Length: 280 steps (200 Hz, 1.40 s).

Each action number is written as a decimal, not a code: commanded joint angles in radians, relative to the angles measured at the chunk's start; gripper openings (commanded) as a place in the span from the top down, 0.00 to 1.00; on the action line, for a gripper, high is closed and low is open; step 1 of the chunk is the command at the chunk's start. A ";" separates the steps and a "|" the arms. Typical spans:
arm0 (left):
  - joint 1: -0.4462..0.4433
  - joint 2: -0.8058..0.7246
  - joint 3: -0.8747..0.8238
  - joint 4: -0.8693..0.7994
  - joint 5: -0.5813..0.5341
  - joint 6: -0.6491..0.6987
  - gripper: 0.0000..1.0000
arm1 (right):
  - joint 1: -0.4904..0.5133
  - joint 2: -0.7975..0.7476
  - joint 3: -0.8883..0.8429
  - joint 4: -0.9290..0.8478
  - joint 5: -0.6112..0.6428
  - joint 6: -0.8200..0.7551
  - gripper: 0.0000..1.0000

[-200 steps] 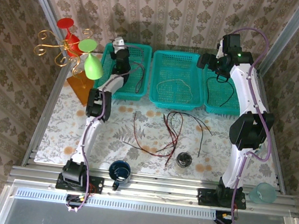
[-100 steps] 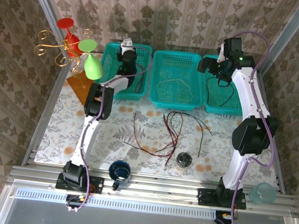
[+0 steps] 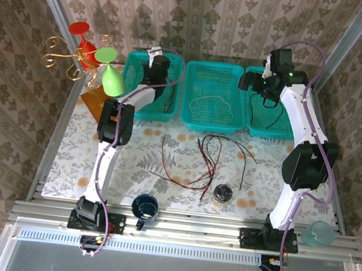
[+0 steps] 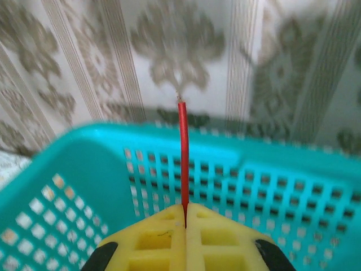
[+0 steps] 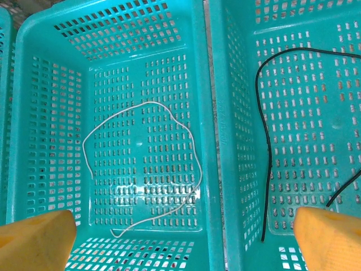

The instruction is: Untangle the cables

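Done: white cable point(image 5: 152, 102) lying looped in middle basket point(image 5: 17, 113); black cable point(image 5: 258, 113) lying in right basket point(image 5: 231, 113). One colour per basket so far.
In hand: red cable point(image 4: 183, 158) gripped by left claw point(image 4: 185, 217), up over left basket point(image 4: 84, 164) at the far side of the bench point(image 3: 87, 151). Short end sticking straight up out of the tips. Not dropped in yet.
Left to do: knot of dark red and black strands point(image 3: 211, 168) on the bench, just near of the middle basket, strands crossing each other. Single strands lying off to its left and right too.
Progress, by eye: about halfway at best; two sorted, one in transit, several to go.
Left claw: clenched tight on the red cable, tips meeting with only the wire between.
Right claw point(image 5: 181, 240): released, fingers spread wide, nothing between them. Hovering above the wall shared by middle and right baskets, touching neither cable.
Next, probably: let go of red into left basket, then back to the knot.
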 commanded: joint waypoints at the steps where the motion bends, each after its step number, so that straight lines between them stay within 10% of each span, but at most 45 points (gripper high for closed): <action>1: 0.004 -0.034 -0.005 -0.193 0.055 -0.103 1.00 | 0.006 -0.046 -0.017 0.017 -0.019 -0.002 0.00; 199: 0.046 0.136 0.305 -0.700 0.366 -0.334 1.00 | -0.003 -0.141 -0.121 0.071 -0.012 0.000 0.00; 280: 0.000 0.009 0.226 -0.679 0.230 -0.221 0.50 | -0.006 -0.162 -0.141 0.063 -0.038 -0.001 0.00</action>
